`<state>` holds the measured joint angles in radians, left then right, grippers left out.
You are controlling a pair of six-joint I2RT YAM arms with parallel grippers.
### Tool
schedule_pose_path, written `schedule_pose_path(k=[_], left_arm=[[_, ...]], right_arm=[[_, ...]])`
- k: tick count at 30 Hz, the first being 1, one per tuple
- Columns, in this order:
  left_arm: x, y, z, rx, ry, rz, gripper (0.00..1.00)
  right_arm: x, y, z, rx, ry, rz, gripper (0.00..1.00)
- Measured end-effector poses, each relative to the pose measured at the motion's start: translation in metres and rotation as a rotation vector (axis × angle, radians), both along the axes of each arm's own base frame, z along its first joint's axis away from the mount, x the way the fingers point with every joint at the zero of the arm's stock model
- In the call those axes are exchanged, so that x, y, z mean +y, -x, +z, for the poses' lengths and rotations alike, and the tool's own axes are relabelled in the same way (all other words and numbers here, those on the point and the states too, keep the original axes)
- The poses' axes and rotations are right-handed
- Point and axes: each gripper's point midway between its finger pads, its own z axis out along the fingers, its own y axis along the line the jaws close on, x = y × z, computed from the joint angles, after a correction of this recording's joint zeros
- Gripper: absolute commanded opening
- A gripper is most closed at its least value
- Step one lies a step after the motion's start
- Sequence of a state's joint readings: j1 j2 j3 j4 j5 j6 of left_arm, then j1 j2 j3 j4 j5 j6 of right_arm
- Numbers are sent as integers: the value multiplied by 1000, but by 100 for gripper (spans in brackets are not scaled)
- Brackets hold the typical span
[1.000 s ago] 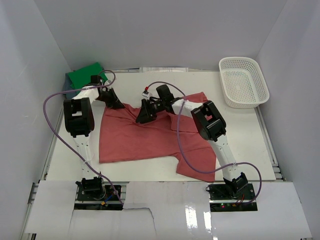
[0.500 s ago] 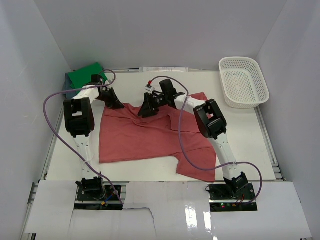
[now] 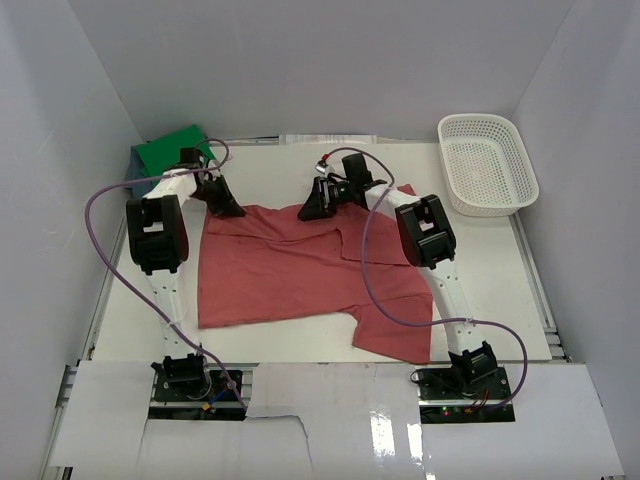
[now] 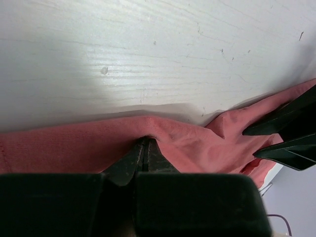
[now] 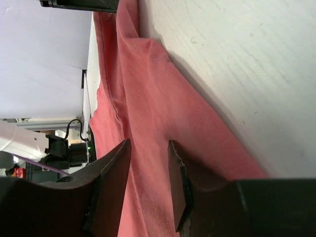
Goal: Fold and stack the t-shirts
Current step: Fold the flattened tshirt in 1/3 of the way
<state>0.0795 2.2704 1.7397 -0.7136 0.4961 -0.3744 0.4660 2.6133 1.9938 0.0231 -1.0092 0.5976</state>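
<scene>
The brick-red t-shirt point(image 3: 290, 270) lies spread on the table, one sleeve trailing toward the near right. My left gripper point(image 3: 228, 208) is at its far-left edge, shut on a pinched ridge of the red cloth point(image 4: 74, 148), with the jaws point(image 4: 145, 140) pressed together. My right gripper point(image 3: 312, 212) rests at the shirt's far edge near its middle. Its fingers point(image 5: 149, 143) stand apart with red cloth point(image 5: 143, 89) lying in the gap. A folded green t-shirt point(image 3: 168, 152) sits at the back left on a blue-grey one point(image 3: 138, 183).
A white lattice basket point(image 3: 478, 119) stands at the back right. White walls close in the table on three sides. Purple cables loop from both arms over the shirt. Bare tabletop point(image 4: 148, 49) lies beyond the shirt's far edge.
My right gripper has moved from the shirt's upper middle toward the far edge and slightly right, and its fingers have narrowed. The crease there has flattened. The left gripper has not moved.
</scene>
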Motion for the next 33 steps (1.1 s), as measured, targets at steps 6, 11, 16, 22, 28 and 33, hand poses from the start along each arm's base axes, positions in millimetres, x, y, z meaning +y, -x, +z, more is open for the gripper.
schedule_pose_path(k=[6, 11, 16, 22, 28, 33], left_arm=[[2, -12, 0, 2, 11, 9, 8], [3, -26, 0, -18, 26, 12, 8], [4, -32, 1, -25, 54, 14, 11], [5, -28, 1, -32, 46, 21, 14], [12, -19, 4, -27, -2, 36, 15], [20, -12, 12, -27, -41, 49, 20]], right_arm=[[-12, -19, 0, 0, 3, -48, 45], [-32, -46, 1, -4, -6, -108, 47], [-46, -61, 3, 13, -15, -146, 48], [-49, -65, 5, 16, -22, -159, 49], [-47, -64, 5, 16, -25, -158, 49], [-46, -64, 5, 18, -26, -158, 49]])
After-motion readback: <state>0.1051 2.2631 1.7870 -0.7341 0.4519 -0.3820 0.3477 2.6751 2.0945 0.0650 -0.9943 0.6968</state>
